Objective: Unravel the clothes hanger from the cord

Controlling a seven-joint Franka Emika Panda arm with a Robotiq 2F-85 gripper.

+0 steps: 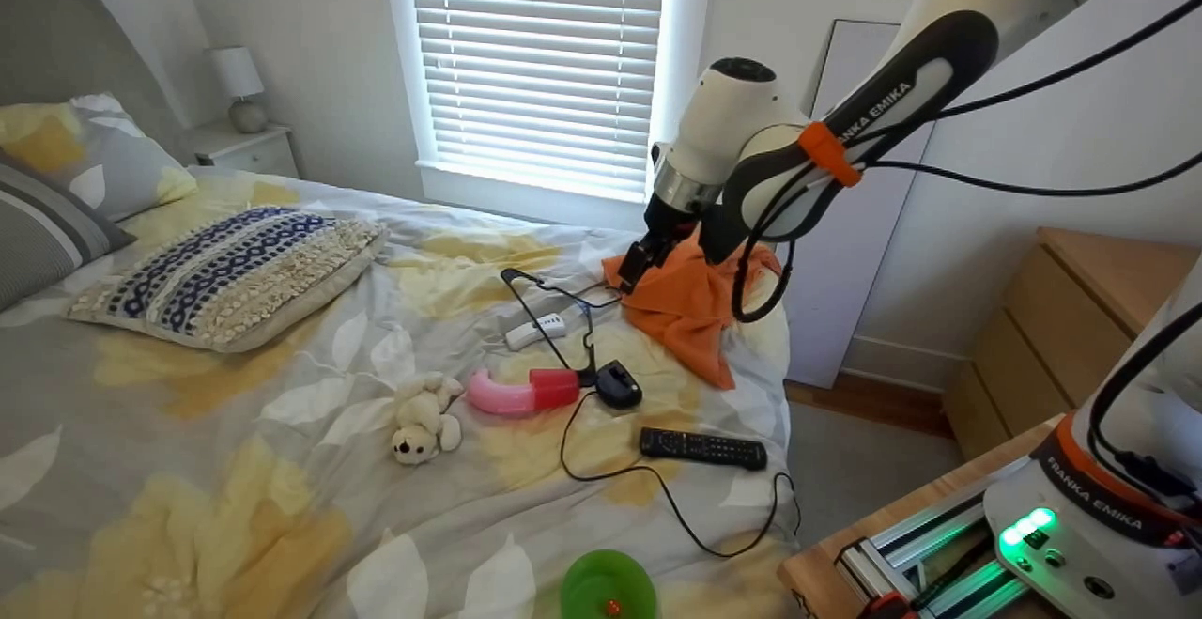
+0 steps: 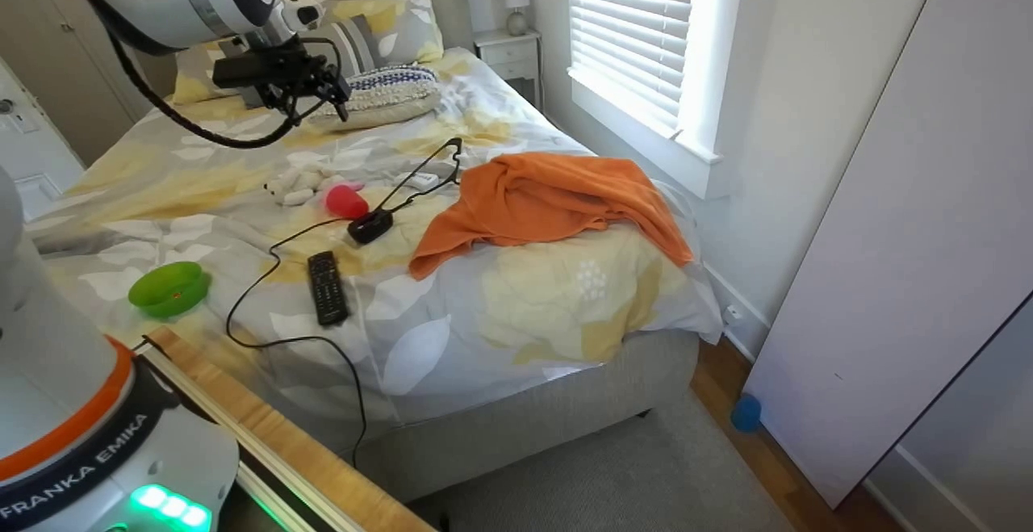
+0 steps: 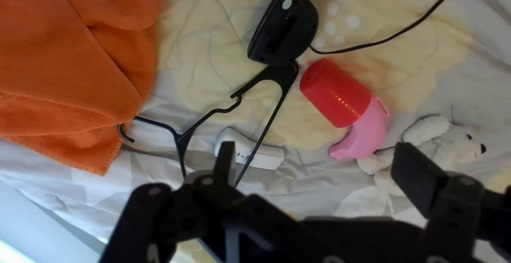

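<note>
Bedroom, daylight at white blinds (image 1: 540,65); all the items lie on a bed (image 1: 310,487) in grey, yellow and white floral print. I have my end effector (image 3: 315,151) spread wide, up in the air over the bed, apart from the clothes hanger (image 3: 183,140). That hanger, black, lies below me: hook at the edge of an orange cloth (image 3: 72,67), part of its bend hidden there; one corner against a black appliance (image 3: 284,25), touching or tucked under, can't tell. Its far end is hidden behind my end effector in the wrist view. Cord (image 3: 371,45) leaves the appliance just beside that corner; can't tell if it winds round the hanger. In both exterior views it curves loosely past a black remote (image 1: 702,447) to the bed's edge. Straight bar of the hanger crosses over a white object (image 3: 269,157). Red cup-shaped piece (image 3: 335,93) with a pink curved piece (image 3: 363,135) sits near the same corner, white plush toy (image 3: 451,147) just beside the pink. Green bowl (image 2: 168,283) well apart from these. Patterned cushion (image 1: 230,276) up by the other pillows (image 1: 131,151).
</note>
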